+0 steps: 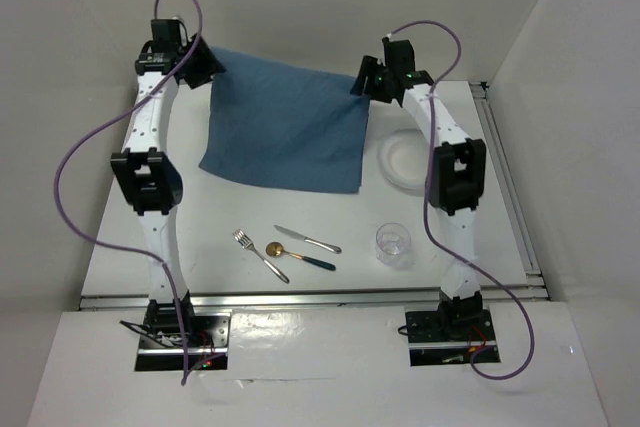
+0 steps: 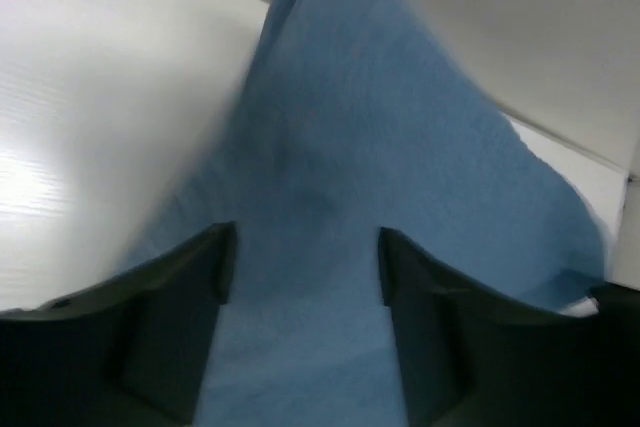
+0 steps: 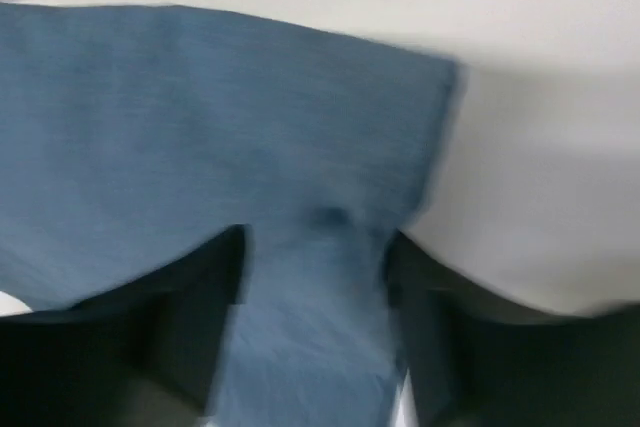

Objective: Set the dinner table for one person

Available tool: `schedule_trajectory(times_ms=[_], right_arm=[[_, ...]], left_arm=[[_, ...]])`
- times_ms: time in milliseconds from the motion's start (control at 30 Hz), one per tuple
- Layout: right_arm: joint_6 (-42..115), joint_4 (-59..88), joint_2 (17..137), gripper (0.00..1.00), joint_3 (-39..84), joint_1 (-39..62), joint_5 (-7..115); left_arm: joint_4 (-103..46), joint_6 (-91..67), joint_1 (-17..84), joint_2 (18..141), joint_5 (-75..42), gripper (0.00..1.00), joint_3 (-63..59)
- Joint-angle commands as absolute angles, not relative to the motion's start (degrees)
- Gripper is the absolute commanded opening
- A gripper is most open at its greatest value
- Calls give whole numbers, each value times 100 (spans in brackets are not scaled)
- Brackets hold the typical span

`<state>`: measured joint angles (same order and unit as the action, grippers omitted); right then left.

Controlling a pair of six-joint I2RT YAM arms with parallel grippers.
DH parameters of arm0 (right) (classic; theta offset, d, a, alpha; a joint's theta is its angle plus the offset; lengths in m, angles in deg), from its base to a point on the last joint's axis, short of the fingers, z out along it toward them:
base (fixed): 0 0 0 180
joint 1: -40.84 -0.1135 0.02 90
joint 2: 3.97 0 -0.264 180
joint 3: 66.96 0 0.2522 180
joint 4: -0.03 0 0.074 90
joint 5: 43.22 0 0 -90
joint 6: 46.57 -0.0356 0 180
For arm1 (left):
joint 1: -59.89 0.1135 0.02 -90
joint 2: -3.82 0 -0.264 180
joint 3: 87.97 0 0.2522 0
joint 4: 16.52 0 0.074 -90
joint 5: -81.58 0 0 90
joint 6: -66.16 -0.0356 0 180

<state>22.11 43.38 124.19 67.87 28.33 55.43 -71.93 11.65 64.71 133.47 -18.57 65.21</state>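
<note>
White worktop (image 1: 205, 232) fills the white-walled booth, rail at its near edge; blue placemat (image 1: 285, 137) covers its far middle.
Left jaws and right jaws are parted, clamping nothing, at the placemat's far corners. Plate (image 1: 400, 162) sits right; glass (image 1: 393, 243), knife (image 1: 305, 238), spoon (image 1: 290, 255) and fork (image 1: 258, 253) lie near.

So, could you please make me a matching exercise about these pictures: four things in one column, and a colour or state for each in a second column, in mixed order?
Things:
1. cloth
2. plate
3. glass
4. spoon

Descriptions:
A. clear
B. gold bowl, dark handle
C. white, round
D. blue, far corners up in the air

Pairs: 1-D, 2-C, 3-A, 4-B.
</note>
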Motion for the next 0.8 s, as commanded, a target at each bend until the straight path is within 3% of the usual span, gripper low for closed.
schedule_trajectory(times_ms=[0,67,167,267,300,333,367,433,467,500,567,633,767], right_arm=[[2260,4295,13207,77,8405,2871,5873],[2260,4333,13236,83,8410,2871,5874],[2313,3789,12420,81,6936,2757,5821],[2050,3541,11524,63,5389,2696,5821],[1875,3454,11313,44,5019,2695,5821],[1778,3393,10919,37,4311,2634,5821],[1707,3340,10741,34,3973,2581,5821],[1488,3339,10459,35,3471,2529,5821],[1487,3400,10258,42,3060,2528,5769],[1400,3479,10186,51,2899,2528,5768],[1189,3593,10072,69,2513,2607,5829],[1057,3594,9992,77,2310,2607,5979],[802,3524,10167,79,2186,2607,6102]], left_arm=[[-7256,1202,6525,13944,-2273,80,7521],[-6573,1202,6665,13402,-2336,85,6243],[-5946,1202,6832,12267,-2214,84,4614],[-6191,939,6894,11660,-1661,40,3840],[-6192,886,6964,11563,-1442,27,3638],[-6253,807,7034,11484,-1439,16,3227],[-6254,807,7087,11413,-1439,16,3023],[-6306,807,7245,11412,-1806,29,2689],[-6306,746,7246,11491,-1939,39,2382],[-6306,745,7307,11570,-2036,62,2231],[-6061,684,7307,11710,-2151,78,1863],[-5972,684,7307,12051,-2230,88,1799],[-5911,736,7307,12763,-2564,88,2061]])
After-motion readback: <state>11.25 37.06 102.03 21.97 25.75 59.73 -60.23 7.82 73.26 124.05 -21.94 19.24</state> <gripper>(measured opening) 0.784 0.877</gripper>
